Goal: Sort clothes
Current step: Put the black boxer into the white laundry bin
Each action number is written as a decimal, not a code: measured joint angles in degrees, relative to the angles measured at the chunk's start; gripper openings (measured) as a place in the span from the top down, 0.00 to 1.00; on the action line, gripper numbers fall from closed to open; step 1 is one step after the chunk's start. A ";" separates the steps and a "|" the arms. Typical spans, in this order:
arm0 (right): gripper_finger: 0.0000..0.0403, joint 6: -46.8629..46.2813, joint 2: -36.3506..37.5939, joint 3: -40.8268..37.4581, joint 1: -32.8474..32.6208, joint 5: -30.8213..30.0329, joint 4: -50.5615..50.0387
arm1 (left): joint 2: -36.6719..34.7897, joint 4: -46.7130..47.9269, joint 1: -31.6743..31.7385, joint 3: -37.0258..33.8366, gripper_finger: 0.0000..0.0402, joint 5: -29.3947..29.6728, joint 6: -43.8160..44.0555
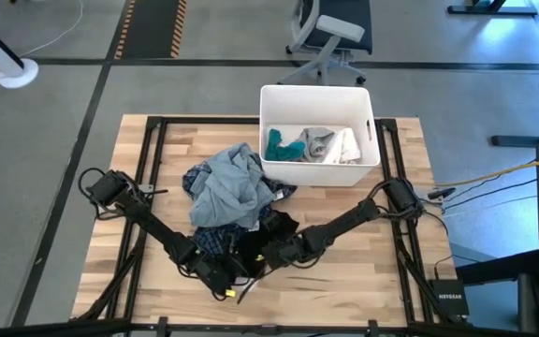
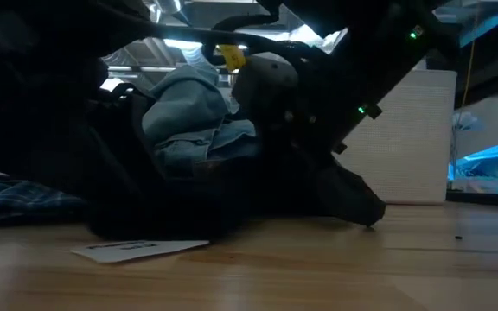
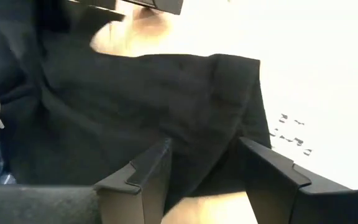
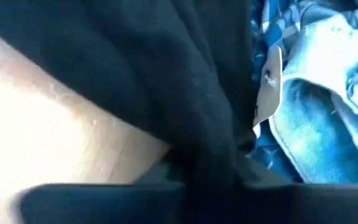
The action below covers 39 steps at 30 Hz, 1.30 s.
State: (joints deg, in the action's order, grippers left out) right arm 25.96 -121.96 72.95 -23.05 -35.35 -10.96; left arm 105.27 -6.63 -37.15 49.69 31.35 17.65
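The table [image 1: 382, 271] is a light wood butcher-block top carried on a dark frame, standing on a grey floor [image 1: 204, 94] marked with dark lines and a black-and-orange striped strip. An office chair [image 1: 330, 37] stands beyond the far edge, and cables [image 1: 494, 178] run across the floor on the right side. A white rectangular bin [image 1: 318, 172] sits at the far right-centre of the table; it contains a teal garment [image 1: 282, 148] beside a pale grey-white garment [image 1: 330, 143]. The remaining clothes form a loose pile just beside the bin, near the table centre: a light blue-grey garment [image 1: 227, 187] lies crumpled on top, a dark blue plaid garment [image 1: 209, 239] shows at the pile's edges, and a black garment [image 1: 268, 236] spreads from the pile's near side toward the front edge. A flat white tag [image 2: 137, 250] lies on the wood in the low view. The left gripper [image 3: 207, 180] is at the near edge of the black garment, its fingers [image 3: 145, 180] partly open with a fold of the black fabric lying between them and not pinched. The right gripper [image 1: 284, 251] meets the same garment from the opposite side; in the right wrist view the black fabric gathers into a bunch at the finger line, so the fingers appear narrowed onto it, though the fingers themselves are largely covered by cloth there.
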 joint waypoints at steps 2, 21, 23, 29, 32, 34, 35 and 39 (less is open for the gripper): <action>0.95 -1.98 0.72 -0.12 -0.41 0.32 -1.76 | 0.00 0.03 -0.16 0.00 0.56 0.15 -0.39; 0.93 -13.88 28.45 0.48 -7.02 -16.83 -19.36 | 0.00 0.04 -2.89 0.00 0.56 8.46 -3.46; 0.95 -11.56 31.59 1.38 -6.36 -19.50 -19.10 | 0.00 0.02 -2.89 0.00 0.56 8.46 -3.19; 0.94 -2.66 38.14 5.48 -1.36 -24.40 -19.14 | 0.00 0.15 -2.89 0.00 0.56 8.44 -3.15; 0.93 1.48 39.99 7.24 3.16 -25.63 -19.01 | 0.00 0.13 -2.89 0.00 0.56 8.44 -3.12; 0.93 3.45 40.42 7.85 6.70 -25.62 -19.19 | 0.00 0.17 -2.89 0.00 0.56 8.44 -3.12; 0.93 4.32 40.46 8.14 8.56 -25.57 -19.17 | 0.00 0.15 -2.89 0.00 0.56 8.44 -3.10; 0.93 5.77 40.40 8.39 15.67 -22.73 -19.13 | 0.00 0.20 -2.89 0.00 0.56 8.44 -3.10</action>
State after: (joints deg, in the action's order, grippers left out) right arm 31.73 -81.56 81.34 -7.38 -58.08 -30.09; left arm 105.27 -6.44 -40.03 49.69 39.79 14.55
